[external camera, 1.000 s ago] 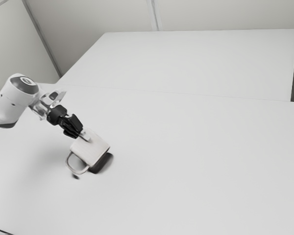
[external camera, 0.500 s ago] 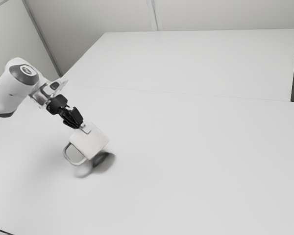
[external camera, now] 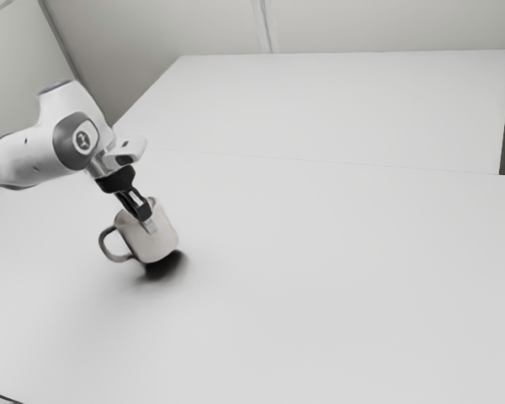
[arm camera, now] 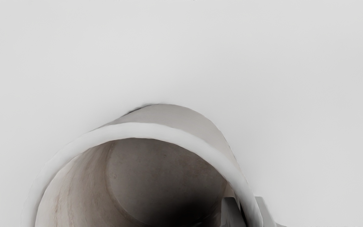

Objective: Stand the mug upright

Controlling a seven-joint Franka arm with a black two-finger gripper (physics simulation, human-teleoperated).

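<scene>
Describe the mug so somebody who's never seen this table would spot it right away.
On the big pale table, follow the white arm in from the exterior view's left to its black gripper. Pinched there by its wall is an off-white mug, tilted. Its loop handle toward the exterior view's left and open round mouth set it apart from the arm and gripper.

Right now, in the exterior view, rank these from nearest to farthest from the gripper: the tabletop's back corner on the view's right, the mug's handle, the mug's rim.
1. Mug's rim: right at the gripper.
2. Mug's handle: toward the exterior view's left.
3. Tabletop's back corner: far off, at the exterior view's right.
</scene>
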